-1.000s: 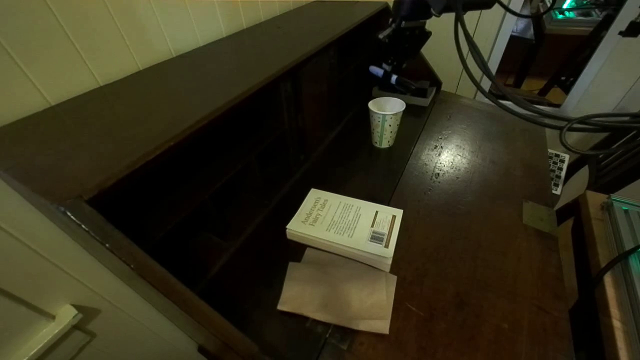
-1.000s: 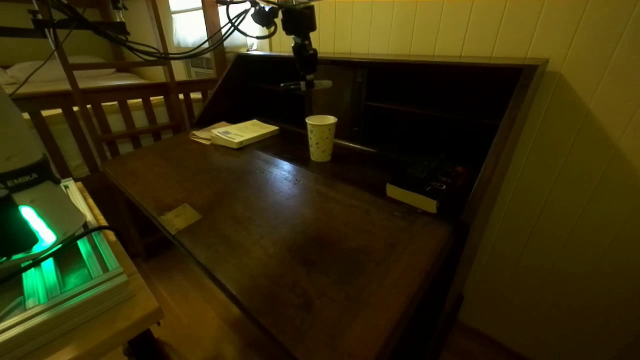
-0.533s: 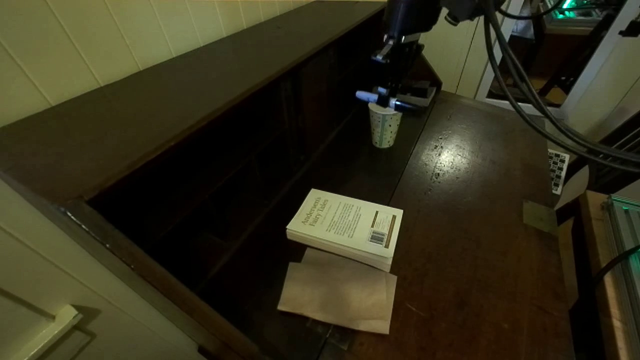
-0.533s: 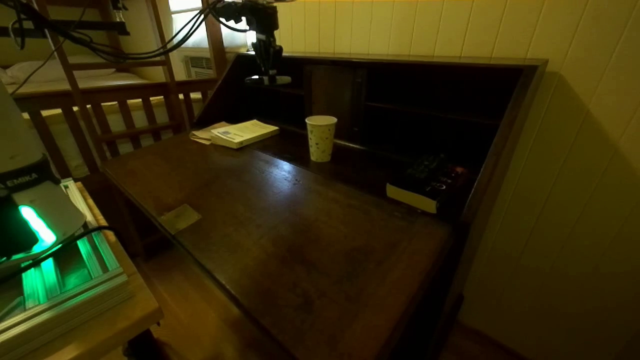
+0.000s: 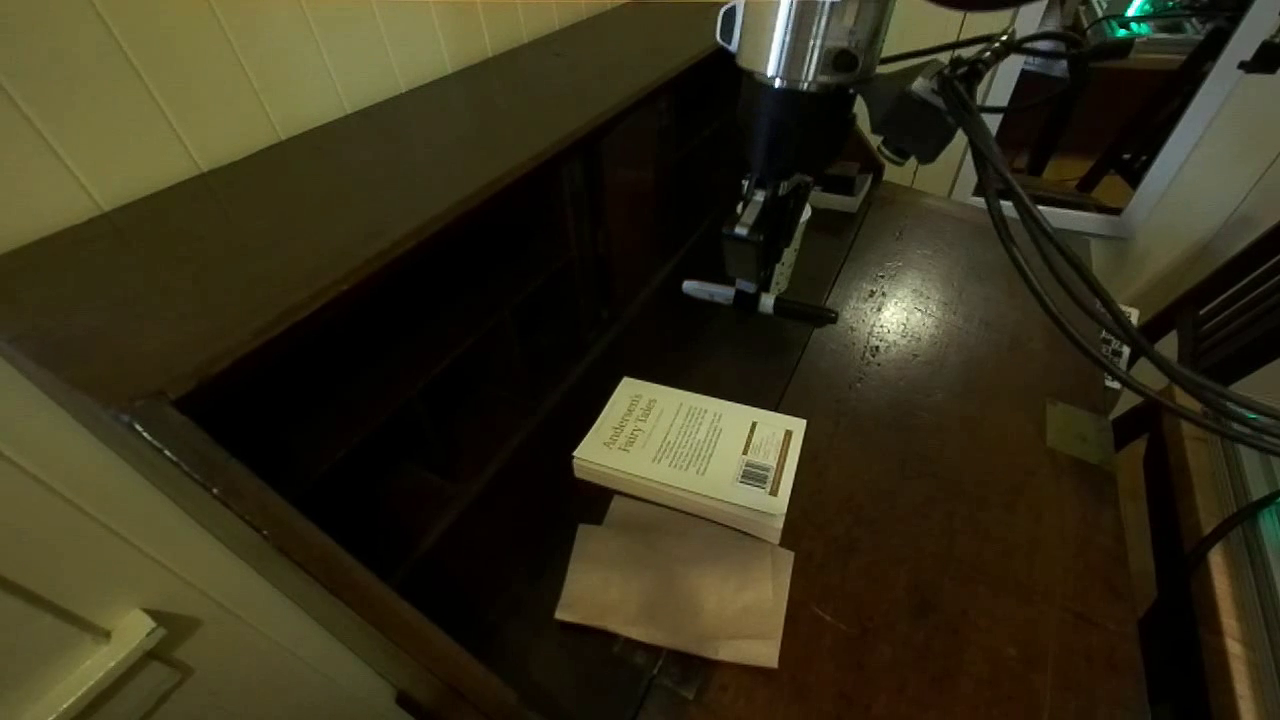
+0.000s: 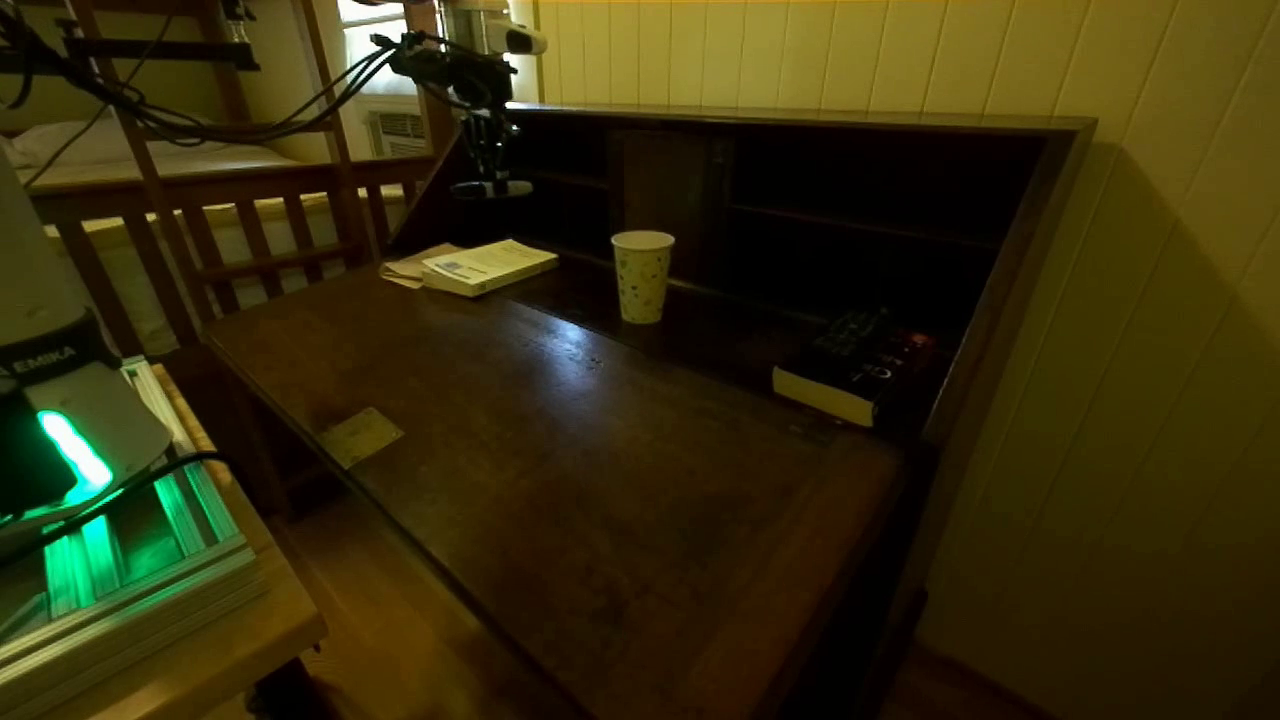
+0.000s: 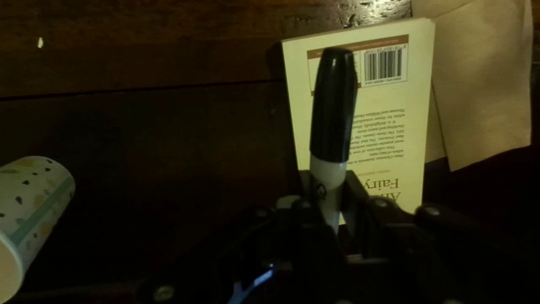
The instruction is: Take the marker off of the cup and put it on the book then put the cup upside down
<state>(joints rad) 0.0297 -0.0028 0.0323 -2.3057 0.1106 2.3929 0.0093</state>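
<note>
My gripper (image 7: 330,190), closed around the pale barrel of the marker (image 7: 333,105); the black cap projects past the grasp. In both exterior views the marker lies crosswise beneath the gripper, roughly level and clear of the worktop (image 5: 950,520).

The book (image 5: 690,445), flat on the worktop, presents a cream-white cover with the title "Andersen's Fairy Tales" and a barcode. In my wrist view the marker overlaps this cover; in both exterior views a gap shows between the two. Whether the marker is directly above the book I cannot tell. A tan paper sheet (image 5: 675,590) lies along the book's long side; I cannot tell whether it runs underneath.

The white cup (image 6: 642,280), with small flecks and a green stripe, stands upright on the worktop, mouth up, apart from the book. In an exterior view my gripper hides most of it; in the wrist view the left edge cuts it off.

Farther along, a dark volume (image 6: 860,375) with pale page edges, its lettering too small to read. Behind, dark shelving (image 6: 668,170) and a panelled wall (image 6: 800,60); in the background, a bed (image 6: 215,157).
</note>
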